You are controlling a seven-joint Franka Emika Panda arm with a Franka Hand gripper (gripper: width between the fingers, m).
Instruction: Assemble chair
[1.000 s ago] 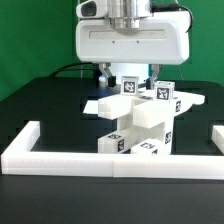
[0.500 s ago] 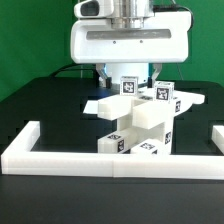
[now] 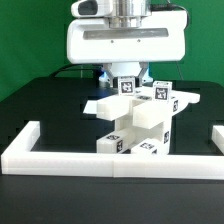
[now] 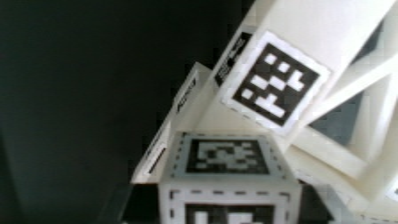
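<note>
The chair stands half-built as a blocky white stack (image 3: 140, 125) with tagged blocks at its foot, just behind the front border wall. My gripper (image 3: 126, 76) hangs right above its top, under the big white wrist housing. It is closing on a small white tagged post (image 3: 127, 86), which touches or sits just over the stack's upper parts. In the wrist view the post (image 4: 222, 185) fills the space between the jaws, and a tilted white slab with a large tag (image 4: 270, 80) lies close behind it. The black fingertips show there on both sides of the post.
A low white border wall (image 3: 100, 160) runs along the front, with arms at the exterior view's left (image 3: 25, 135) and right (image 3: 217, 135). A flat white slab (image 3: 98, 106) juts out to the left of the stack, and another (image 3: 190, 99) to the right. The table is black.
The arm has shifted slightly towards the exterior view's left and the gripper is now closing on the post. The stack has also shifted slightly to the left.
</note>
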